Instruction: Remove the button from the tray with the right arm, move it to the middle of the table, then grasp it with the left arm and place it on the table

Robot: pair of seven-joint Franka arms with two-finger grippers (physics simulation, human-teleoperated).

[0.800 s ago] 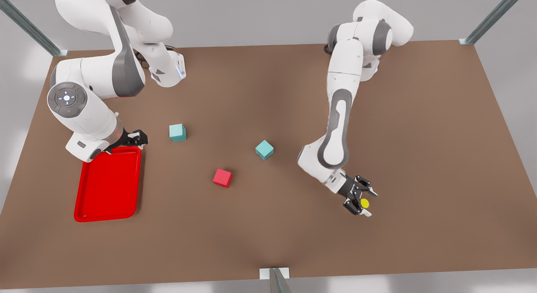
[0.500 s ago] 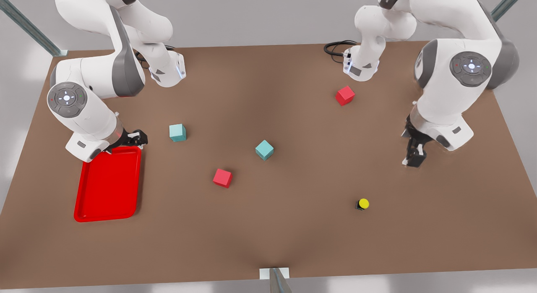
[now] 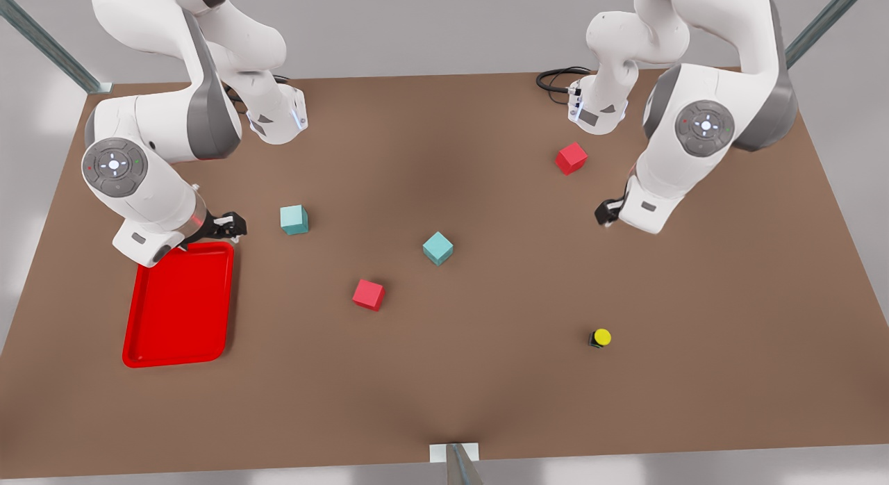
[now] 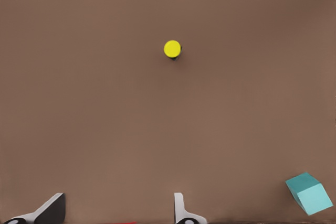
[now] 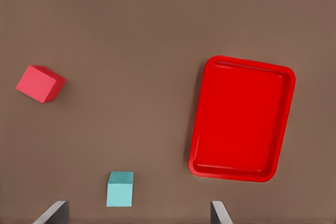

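The button (image 3: 600, 338), yellow cap on a black base, stands alone on the brown table (image 3: 486, 388) toward the front view's right; it is also in the left wrist view, button (image 4: 172, 49). My left gripper (image 3: 604, 212) hangs well behind it, open and empty, its fingertips (image 4: 52, 211) spread wide. The red tray (image 3: 179, 306) lies empty at the front view's left, tray (image 5: 244, 119). My right gripper (image 3: 231, 225) hovers by the tray's far corner, open with nothing in it, gripper (image 5: 136, 214).
A teal cube (image 3: 294, 219) and another teal cube (image 3: 437, 248) sit mid-table, with a red cube (image 3: 368, 294) nearer the front. A second red cube (image 3: 571, 158) lies near the left arm's base. A black cable (image 3: 555, 78) coils at the far edge.
The left gripper, earlier around the button, has let it go and pulled back high toward the far side, uncovering a red cube. The button stays put. The right arm barely moved.
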